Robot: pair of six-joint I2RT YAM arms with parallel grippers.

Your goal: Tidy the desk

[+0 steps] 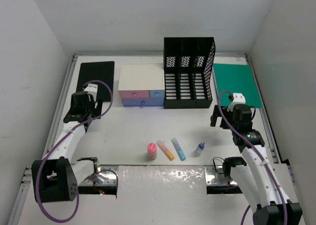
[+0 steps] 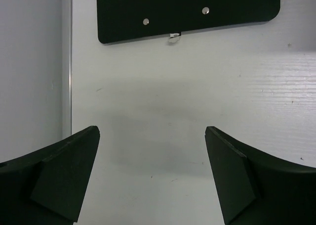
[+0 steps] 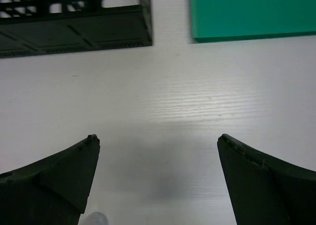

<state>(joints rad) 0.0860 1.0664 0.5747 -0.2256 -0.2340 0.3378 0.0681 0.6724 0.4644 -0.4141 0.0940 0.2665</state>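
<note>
The white desk (image 1: 128, 126) holds a pink bottle (image 1: 151, 151), an orange-and-pink tube (image 1: 165, 150), a blue tube (image 1: 178, 149) and a small blue-capped bottle (image 1: 199, 148) in a row near the front. My left gripper (image 1: 81, 117) is open and empty over bare desk (image 2: 158, 111), just in front of a black clipboard (image 1: 96, 75), which also shows in the left wrist view (image 2: 187, 10). My right gripper (image 1: 222, 120) is open and empty over bare desk (image 3: 158, 111), up and right of the small bottle.
A small box with pink and blue drawers (image 1: 141, 92) and a black mesh file rack (image 1: 188, 79) stand at the back. A green folder (image 1: 236, 82) lies at the back right, and shows in the right wrist view (image 3: 252, 12) beside the rack (image 3: 74, 32).
</note>
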